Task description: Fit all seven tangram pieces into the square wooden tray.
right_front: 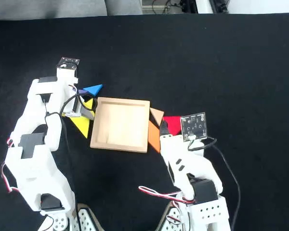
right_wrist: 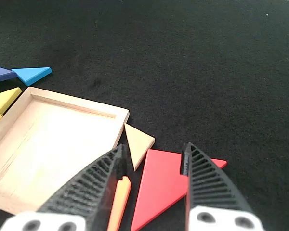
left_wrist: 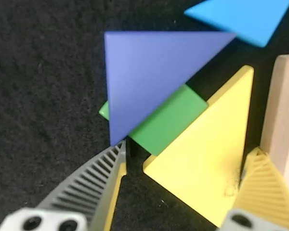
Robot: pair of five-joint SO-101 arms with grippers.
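The square wooden tray (right_front: 120, 124) lies mid-table with nothing in it. At its left edge are a yellow triangle (left_wrist: 207, 154), a green piece (left_wrist: 166, 120) partly under a purple triangle (left_wrist: 149, 72), and a light blue triangle (left_wrist: 245, 17). My left gripper (left_wrist: 183, 178) is open and straddles the yellow triangle; a gap shows at the grey finger (left_wrist: 96, 183). At the tray's right edge lie a tan triangle (right_wrist: 137, 142), a red triangle (right_wrist: 164, 185) and an orange piece (right_wrist: 118, 202). My right gripper (right_wrist: 154, 151) hangs open over the red triangle.
The tray's wooden wall (left_wrist: 284, 110) stands right beside the left gripper's yellow finger (left_wrist: 262, 187). Black cloth (right_front: 221, 62) covers the table, with free room behind and to the right. A red and white cable (right_front: 159, 193) lies near the right arm's base.
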